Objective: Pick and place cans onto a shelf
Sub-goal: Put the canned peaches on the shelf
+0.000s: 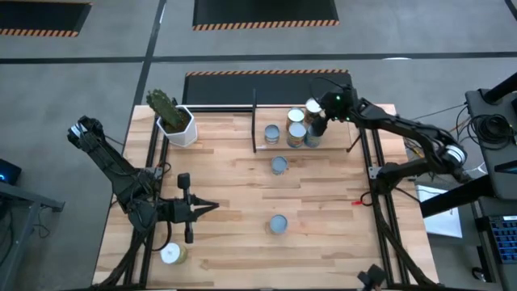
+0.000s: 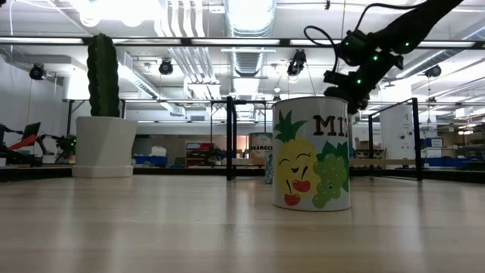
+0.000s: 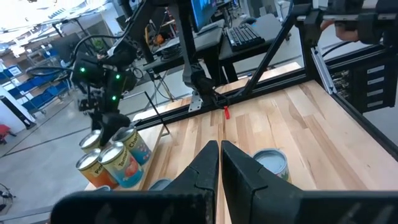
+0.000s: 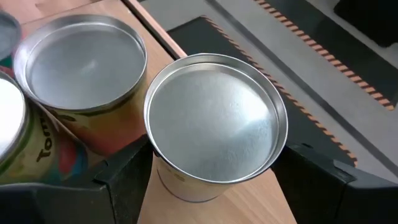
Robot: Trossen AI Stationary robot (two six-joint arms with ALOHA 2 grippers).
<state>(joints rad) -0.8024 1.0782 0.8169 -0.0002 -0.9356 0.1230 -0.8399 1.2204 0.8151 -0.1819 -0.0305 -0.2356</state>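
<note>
High view. The right gripper (image 1: 317, 121) sits over the cluster of cans (image 1: 297, 129) on the shelf (image 1: 266, 139) at the table's far edge, hiding most of the can beneath it; whether it grips cannot be told here. One can stands apart at the shelf's left (image 1: 272, 133). Two more cans stand on the bare butcher-block table (image 1: 234, 202), one mid-table (image 1: 279, 165) and one nearer the front (image 1: 278, 224). A white-topped can (image 1: 170, 255) at the front left corner is in full view beside the left arm. The left gripper (image 1: 212, 206) is raised over the left side, fingers together, holding nothing. A cactus in a white pot (image 1: 175, 121) stands at the back left. The floor around is grey with striped black mats.

Low view. A fruit-labelled can (image 2: 312, 154) fills the centre, its lettering cut off by the curve. The right gripper (image 2: 350, 98) shows above and behind it, its fingertips hidden by that can. The shelf's black posts (image 2: 229, 138) and the potted cactus (image 2: 104, 114) stand farther off; a workshop with ceiling ducts lies behind, blurred.

Left wrist view. The left gripper's fingers (image 3: 202, 171) meet, empty. A can (image 3: 268, 165) is half hidden behind them. The right gripper (image 3: 107, 124) is down among labelled cans (image 3: 115, 158).

Right wrist view. Dark fingers (image 4: 121, 180) stand wide at either side of a silver-topped can (image 4: 216, 124) at the shelf's edge; contact cannot be made out. A neighbouring can (image 4: 81, 65) touches it.
</note>
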